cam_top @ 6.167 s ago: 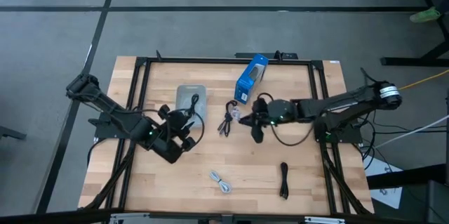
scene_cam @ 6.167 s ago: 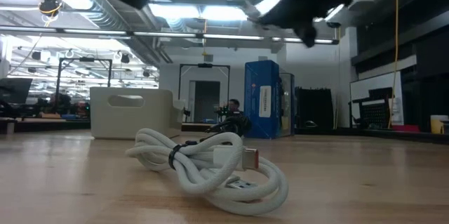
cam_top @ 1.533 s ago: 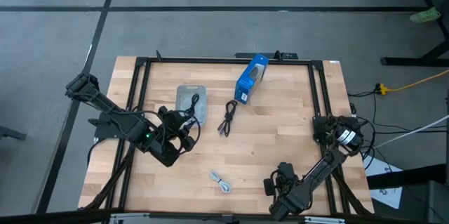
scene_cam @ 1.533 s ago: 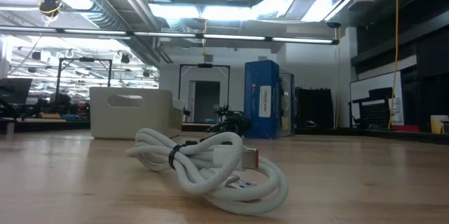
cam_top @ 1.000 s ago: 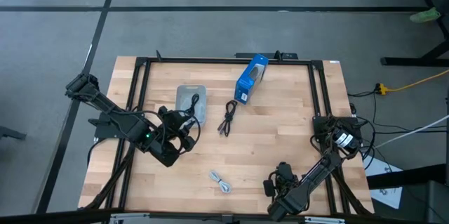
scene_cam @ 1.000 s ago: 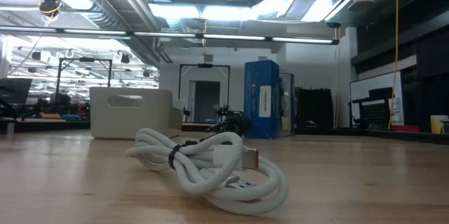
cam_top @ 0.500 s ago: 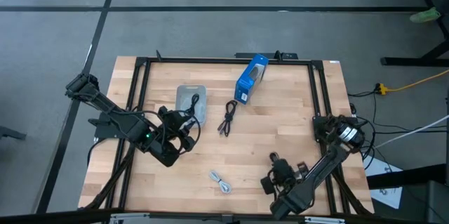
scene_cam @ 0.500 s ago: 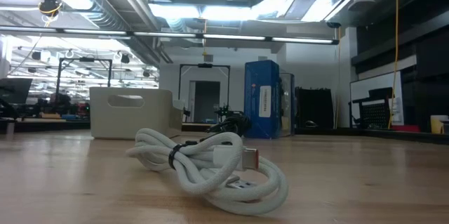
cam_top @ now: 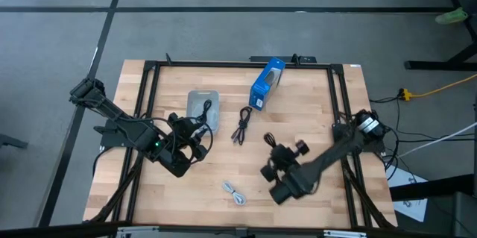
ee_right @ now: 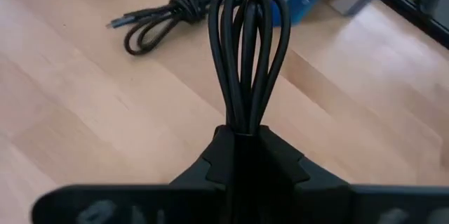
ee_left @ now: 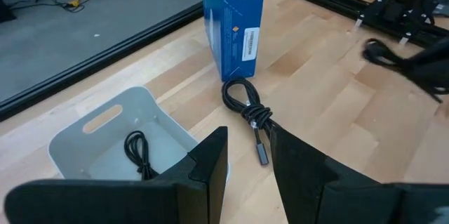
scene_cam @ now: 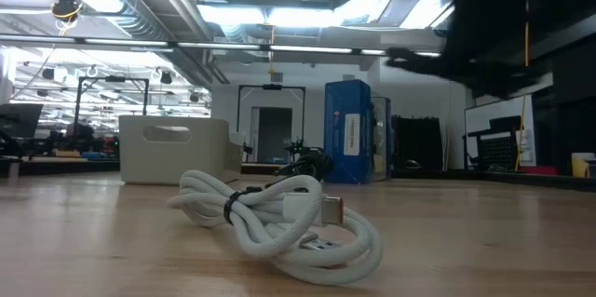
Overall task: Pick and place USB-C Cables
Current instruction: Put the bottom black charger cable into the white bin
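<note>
A: Right end effector (ee_right: 238, 136) clenched on a black bundled cable (ee_right: 245, 48), loops standing up out of the closed fingers. In the high view, carried above the surface (cam_top: 313, 104), right of centre, held cable (cam_top: 271, 142) sticking out from the end effector (cam_top: 277, 152) toward the blue box (cam_top: 266, 83).

B: Noted. Left side?

A: Left end effector (ee_left: 245, 161) released, fingers (ee_left: 210, 161) parted with a gap between them, nothing held. Parked over the left part of the surface, just beside the pale grey bin (cam_top: 202, 108).

B: Remaining cables?

A: One black cable (ee_left: 138, 151) lying inside the bin (ee_left: 91, 129). A second black bundle (cam_top: 241, 125) flat on the surface between bin and blue box, near the foot of the box; same bundle (ee_left: 249, 108) visible past the left fingers, and (ee_right: 172, 13) beyond the held loops in the right wrist view. One light grey bundle (cam_top: 234, 192) near the front edge, well apart from both end effectors; closest object in the low view (scene_cam: 279, 222), tied with a dark band, plug end pointing right.

B: Fifth cable?

A: Only four counted across the views.

B: Box orientation?

A: Upright in the low view (scene_cam: 347, 143), at the far side of the surface, label facing the camera.
</note>
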